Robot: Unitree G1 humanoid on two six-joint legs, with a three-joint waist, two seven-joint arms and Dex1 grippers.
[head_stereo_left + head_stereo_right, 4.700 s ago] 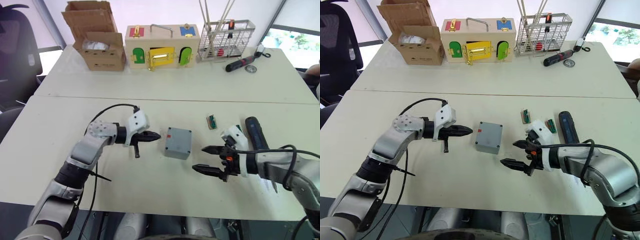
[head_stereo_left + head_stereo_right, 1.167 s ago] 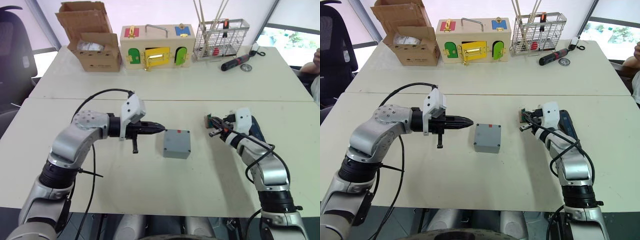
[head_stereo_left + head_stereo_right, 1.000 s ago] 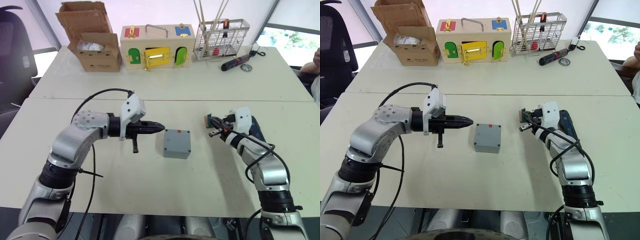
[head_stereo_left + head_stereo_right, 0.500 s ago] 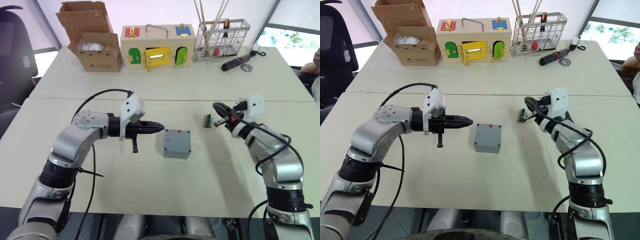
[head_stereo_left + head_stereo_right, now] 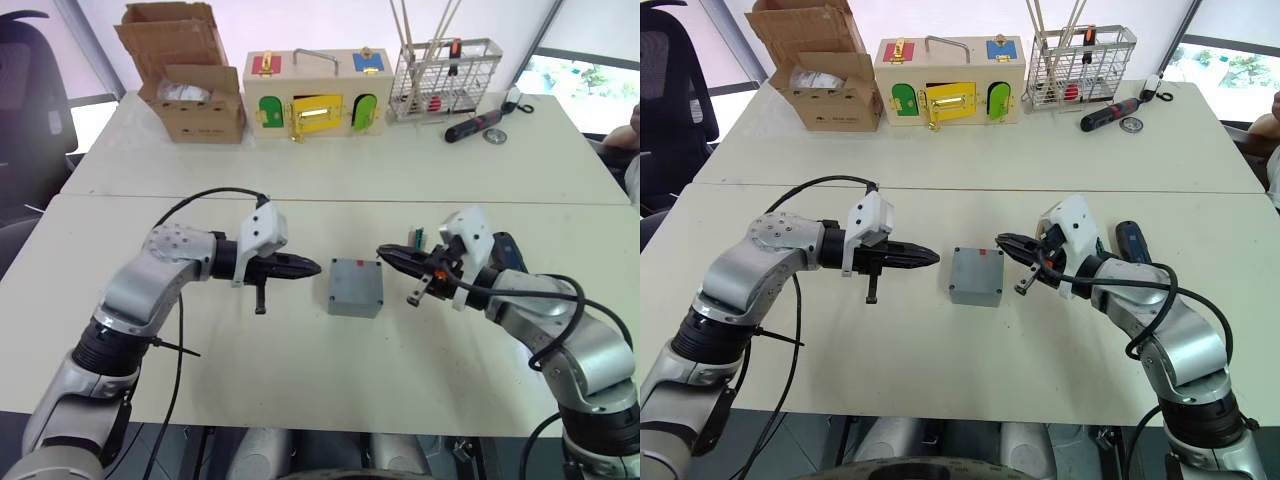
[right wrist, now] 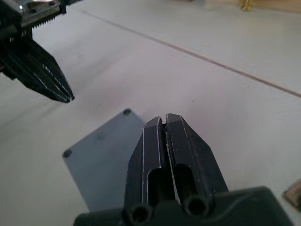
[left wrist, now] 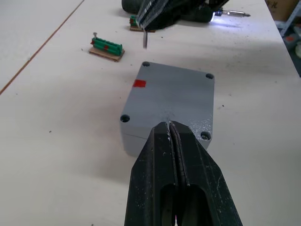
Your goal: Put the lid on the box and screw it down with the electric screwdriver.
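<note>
I've got the box (image 5: 356, 287) sitting mid-table with its lid (image 7: 176, 96) on top, looks flush but I can't really tell. Left gripper (image 5: 312, 267) and right gripper (image 5: 385, 257) flank it, tips near it, left fingers pressed together on nothing, right ones on a small screw. The electric screwdriver (image 5: 508, 252) lies behind my right arm.

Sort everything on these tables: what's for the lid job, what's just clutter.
For the job:
grey box
lid, apparently already on it
electric screwdriver
green screw holders

Lying about:
cardboard box
wooden box with coloured doors
wire basket
hand screwdriver
</note>
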